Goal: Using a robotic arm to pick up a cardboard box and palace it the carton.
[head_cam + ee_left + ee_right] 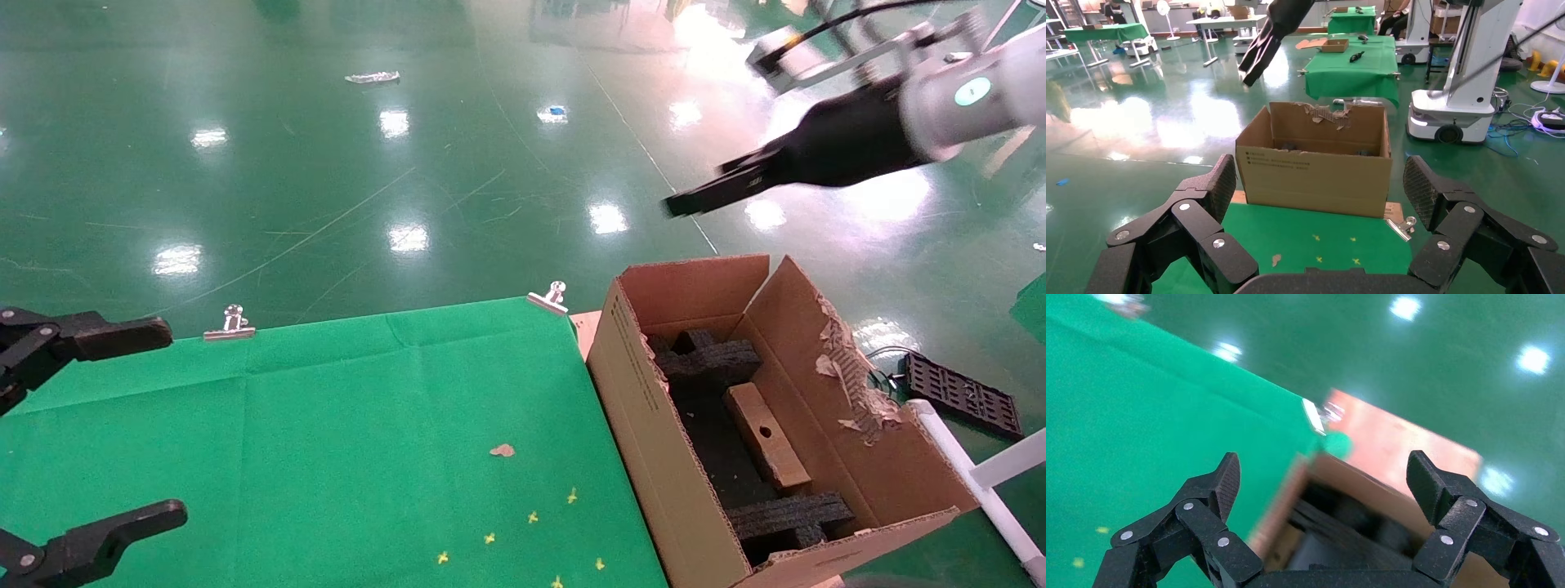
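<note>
The small slim cardboard box (pixel 766 437), with a round hole in its top face, lies inside the carton (pixel 637 400) between black foam inserts (pixel 707 359). The carton stands at the table's right edge and has a torn right flap. My right gripper (pixel 695 194), on the white arm with the ring light, is open and empty, high above the carton's far end. Its wrist view looks down between its fingers (pixel 1223 484) at the blurred carton (pixel 1401 447). My left gripper (pixel 172 422) is open and empty at the table's left. It faces the carton (pixel 1315 177).
A green cloth (pixel 327 425) covers the table, held by metal clips (pixel 231 322) (pixel 549 298). On it lie yellow marks and a cardboard scrap (pixel 502 450). A black grid tray (pixel 960 392) and a white pipe frame (pixel 981 474) are right of the carton. Another robot base (pixel 1462 104) stands beyond.
</note>
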